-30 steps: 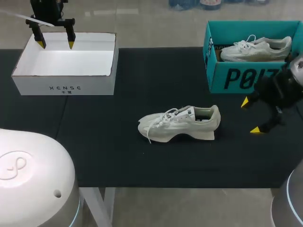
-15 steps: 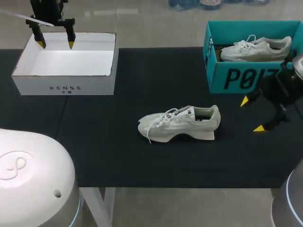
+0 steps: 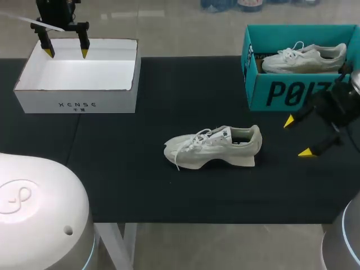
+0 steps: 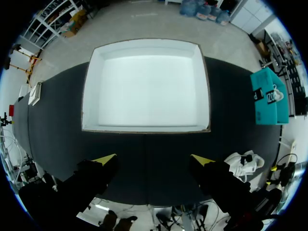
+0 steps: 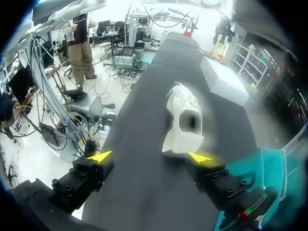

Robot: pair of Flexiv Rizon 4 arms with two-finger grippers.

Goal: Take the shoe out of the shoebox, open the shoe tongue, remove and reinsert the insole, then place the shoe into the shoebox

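Observation:
A white shoe [image 3: 214,147] lies on its sole in the middle of the black table [image 3: 129,169], toe to the left, tongue and laces up. The right wrist view has the shoe [image 5: 185,122] ahead of my right gripper [image 5: 151,157], heel nearest, apart from the fingers. My right gripper [image 3: 297,136] hangs open to the right of the shoe, in front of the teal shoebox [image 3: 292,90], which holds a second white shoe [image 3: 304,58]. My left gripper [image 3: 64,53] stands open over the far rim of a white box [image 3: 79,104]; its inside [image 4: 147,86] is bare.
The teal shoebox [image 4: 269,96] and the white shoe [image 4: 243,161] show far off to one side of my left gripper [image 4: 154,160]. Beyond the shoe in the right wrist view stands the white box [image 5: 224,82]. The teal shoebox wall [image 5: 269,178] is close beside my right gripper.
My right arm has drawn back slightly to the right, its open fingers shifting a little. The left arm and the shoe have not moved.

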